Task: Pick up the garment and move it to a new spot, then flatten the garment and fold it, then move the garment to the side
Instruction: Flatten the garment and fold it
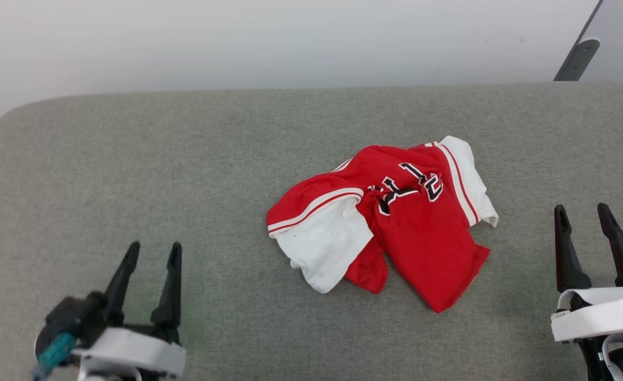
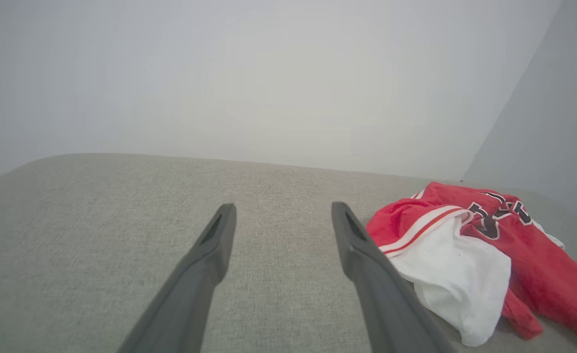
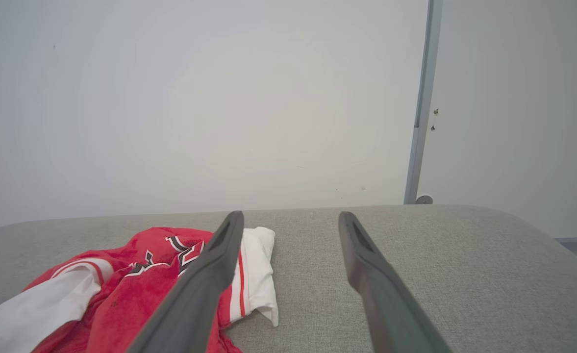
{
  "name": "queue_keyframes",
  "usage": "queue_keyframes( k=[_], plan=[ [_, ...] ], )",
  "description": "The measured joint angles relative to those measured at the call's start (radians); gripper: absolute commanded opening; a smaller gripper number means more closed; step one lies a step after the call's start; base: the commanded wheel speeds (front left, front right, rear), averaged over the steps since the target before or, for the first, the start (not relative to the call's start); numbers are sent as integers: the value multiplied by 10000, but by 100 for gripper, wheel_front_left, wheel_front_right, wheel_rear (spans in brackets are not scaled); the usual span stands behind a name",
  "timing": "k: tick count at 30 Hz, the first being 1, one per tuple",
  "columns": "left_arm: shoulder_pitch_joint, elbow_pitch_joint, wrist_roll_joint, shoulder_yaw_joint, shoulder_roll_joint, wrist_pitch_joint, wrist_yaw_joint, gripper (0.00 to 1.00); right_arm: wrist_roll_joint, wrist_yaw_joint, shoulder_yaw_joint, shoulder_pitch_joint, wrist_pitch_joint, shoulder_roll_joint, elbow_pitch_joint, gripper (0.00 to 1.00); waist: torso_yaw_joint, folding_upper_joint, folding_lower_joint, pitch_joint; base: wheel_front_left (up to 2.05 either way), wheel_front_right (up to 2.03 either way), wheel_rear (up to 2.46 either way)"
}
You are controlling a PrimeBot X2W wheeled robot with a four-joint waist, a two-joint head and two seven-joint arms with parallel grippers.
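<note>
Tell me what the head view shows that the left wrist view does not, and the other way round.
Head view: the right gripper, open, a dark bracket, and the shirt whole, down to its lower red corner. Left wrist view: a tall pale wall with a corner line at the right. Both: the crumpled red shirt, the grey fabric surface, and the open left gripper, apart from the shirt.

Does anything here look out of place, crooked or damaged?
Only the garment: it lies crumpled and twisted in a heap on the grey surface, its lettering bunched. No tear or spill shows. The left gripper and right gripper are open, apart from it.
</note>
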Motion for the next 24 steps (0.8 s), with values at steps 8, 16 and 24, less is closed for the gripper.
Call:
queue_keyframes(
  k=[8,16,24],
  plan=[
    [-2476,495,-965,-1887,1595,1912,-6,100,-2,0,-10,-51,0,33,-15,100,195,0,0,182,0,0,0],
    [-4620,1260,-4702,-3944,1799,8067,-23,100,2,0,238,-270,0,192,-10,100,105,0,1,449,0,0,0],
    [-5576,1956,-6222,-4188,1833,11327,286,100,79,0,242,-580,0,418,-8,100,-376,0,0,785,0,0,0]
  ],
)
